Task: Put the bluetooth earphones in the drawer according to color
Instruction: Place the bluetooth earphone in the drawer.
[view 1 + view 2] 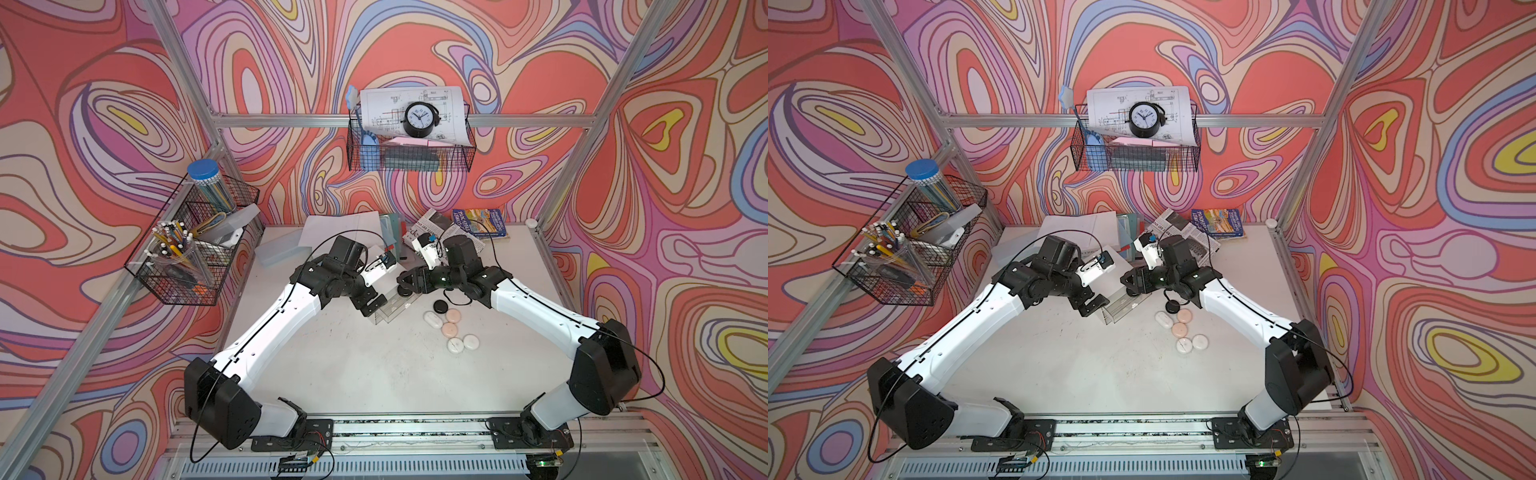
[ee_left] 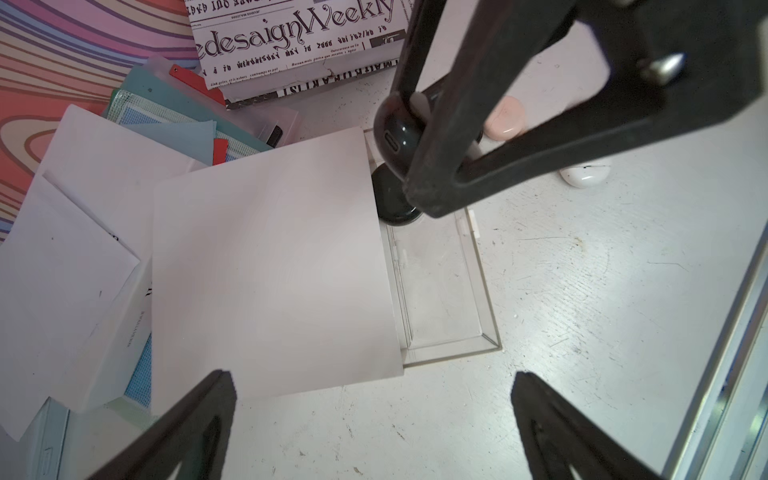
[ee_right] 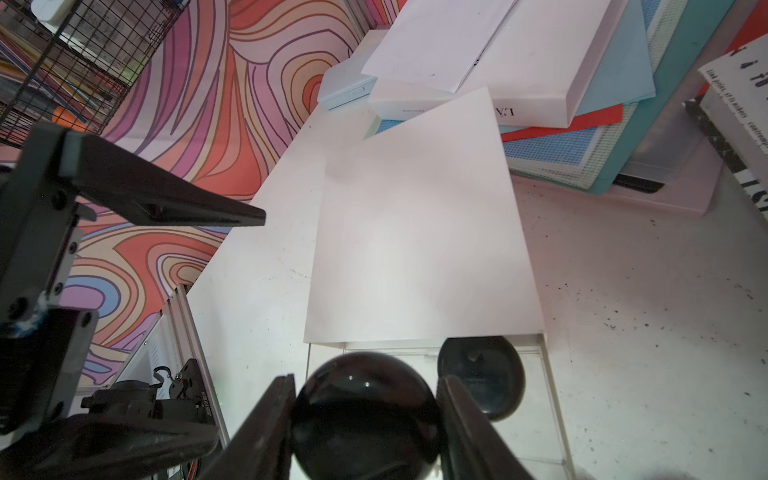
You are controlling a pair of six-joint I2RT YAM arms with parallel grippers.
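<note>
**Right wrist view: black case gripped over the drawer**

A glossy black earphone case is seen clamped between the fingers of the right pincer, which is closed partway around it, just above the clear drawer. A second black case is shown lying inside the drawer, close to the white cover from under which the drawer stands out. In both top views most of that spot, near the middle of the frame, is covered by the pincer and its wrist.

What the wrist views largely miss is given by both top views. Six more cases are bunched on the table, right of centre and just right of the drawer. They are a third black case, two pink cases and three white cases. Only one pink and one white are caught in the left wrist view.

In that view the left pincer is seen spread wide, holding nothing, near the drawer.
</note>
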